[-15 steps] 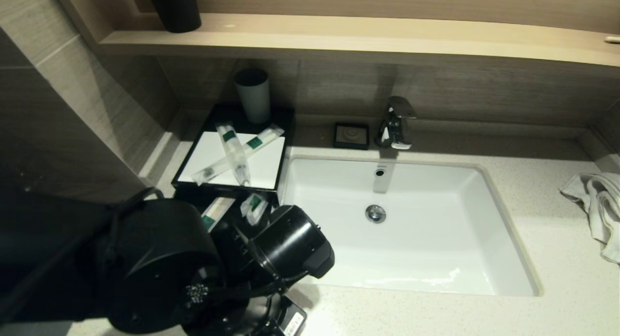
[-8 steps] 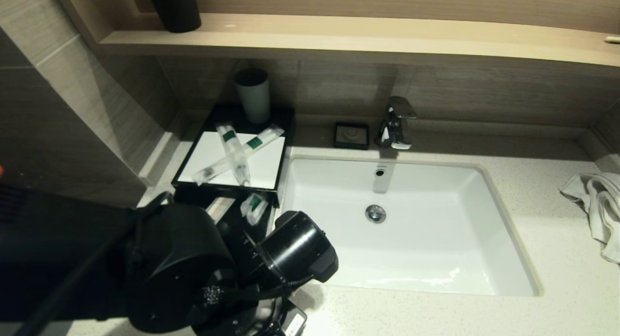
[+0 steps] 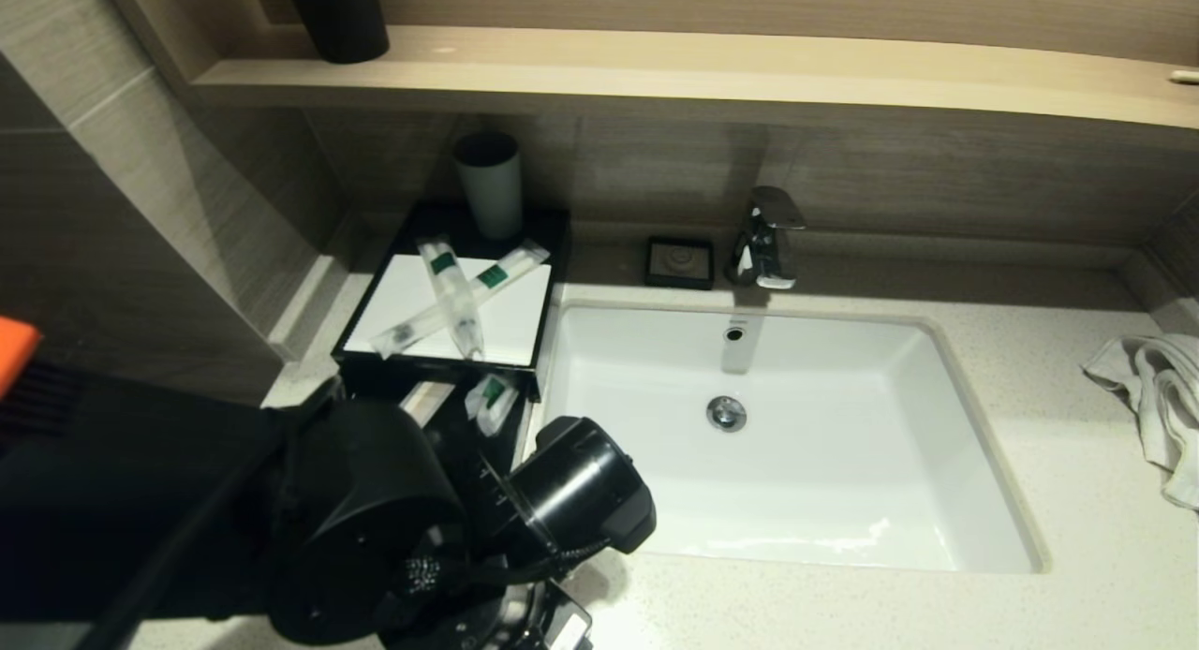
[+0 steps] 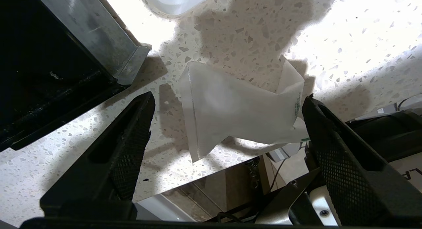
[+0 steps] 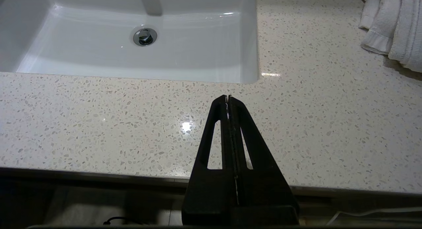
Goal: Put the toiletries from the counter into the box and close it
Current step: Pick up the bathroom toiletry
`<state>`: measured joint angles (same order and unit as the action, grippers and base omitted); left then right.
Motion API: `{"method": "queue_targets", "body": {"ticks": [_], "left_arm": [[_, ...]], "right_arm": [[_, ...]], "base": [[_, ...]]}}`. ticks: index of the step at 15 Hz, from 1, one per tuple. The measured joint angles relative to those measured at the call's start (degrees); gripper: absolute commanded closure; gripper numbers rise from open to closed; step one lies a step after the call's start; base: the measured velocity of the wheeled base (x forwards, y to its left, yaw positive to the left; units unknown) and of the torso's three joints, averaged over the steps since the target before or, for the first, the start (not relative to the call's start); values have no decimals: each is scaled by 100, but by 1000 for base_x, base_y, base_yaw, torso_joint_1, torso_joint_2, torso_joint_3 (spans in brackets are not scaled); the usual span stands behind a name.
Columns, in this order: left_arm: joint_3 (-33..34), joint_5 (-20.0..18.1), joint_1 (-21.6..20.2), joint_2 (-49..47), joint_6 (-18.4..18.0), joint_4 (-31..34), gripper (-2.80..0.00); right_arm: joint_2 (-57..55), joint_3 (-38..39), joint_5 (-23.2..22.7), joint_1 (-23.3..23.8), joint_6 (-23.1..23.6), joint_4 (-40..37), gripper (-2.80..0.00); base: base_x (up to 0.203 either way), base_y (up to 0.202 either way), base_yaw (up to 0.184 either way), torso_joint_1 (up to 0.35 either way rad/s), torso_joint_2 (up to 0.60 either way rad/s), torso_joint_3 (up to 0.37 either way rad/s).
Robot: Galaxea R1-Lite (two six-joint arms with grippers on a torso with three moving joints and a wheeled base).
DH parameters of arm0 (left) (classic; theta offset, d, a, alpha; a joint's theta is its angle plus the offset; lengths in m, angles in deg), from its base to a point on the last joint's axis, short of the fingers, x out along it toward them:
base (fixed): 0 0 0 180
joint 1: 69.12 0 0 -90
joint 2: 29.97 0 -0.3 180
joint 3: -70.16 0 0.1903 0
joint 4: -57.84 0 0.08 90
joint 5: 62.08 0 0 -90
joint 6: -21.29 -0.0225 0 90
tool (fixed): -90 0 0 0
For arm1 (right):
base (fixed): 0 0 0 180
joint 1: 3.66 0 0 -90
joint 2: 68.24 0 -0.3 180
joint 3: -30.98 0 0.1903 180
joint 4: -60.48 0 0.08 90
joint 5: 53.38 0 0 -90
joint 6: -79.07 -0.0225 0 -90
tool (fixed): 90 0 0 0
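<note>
In the head view the left arm has shifted a little to the right since the earlier frame, its wrist low over the front left corner of the worktop [image 3: 843,613] beside the open drawer [image 3: 468,411]; two long tubes lie crossed on the white top panel and a small packet [image 3: 494,399] is already in the drawer. In the left wrist view the left gripper [image 4: 227,123] has its fingers [image 4: 132,136] spread wide on either side of a soft white packet [image 4: 237,113] that lies flat on the worktop near its front edge, its long axis running from one finger to the other; this arm is clearly the nearer one. In the right wrist view the right gripper [image 5: 228,98] hangs parked before the sink [image 5: 132,34], its fingers pressed together on nothing.
</note>
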<state>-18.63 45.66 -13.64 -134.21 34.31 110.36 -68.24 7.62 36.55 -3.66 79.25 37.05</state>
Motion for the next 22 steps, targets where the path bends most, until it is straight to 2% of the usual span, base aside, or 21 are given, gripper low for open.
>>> {"method": "queue_targets", "body": {"ticks": [8,9,22], "left_arm": [[39,44,6,-29,-1,6,-280],[44,71,6,-29,-1,6,0],[79,78,17,-29,10,14,0]], "right_arm": [[0,-2,2,0,2,-2,0],[0,-2,0,0,-1,-2,0],[0,0,-2,0,2,-2,0]], "base": [[0,0,0,0,0,0],[0,0,0,0,0,0],[0,0,0,0,0,0]]}}
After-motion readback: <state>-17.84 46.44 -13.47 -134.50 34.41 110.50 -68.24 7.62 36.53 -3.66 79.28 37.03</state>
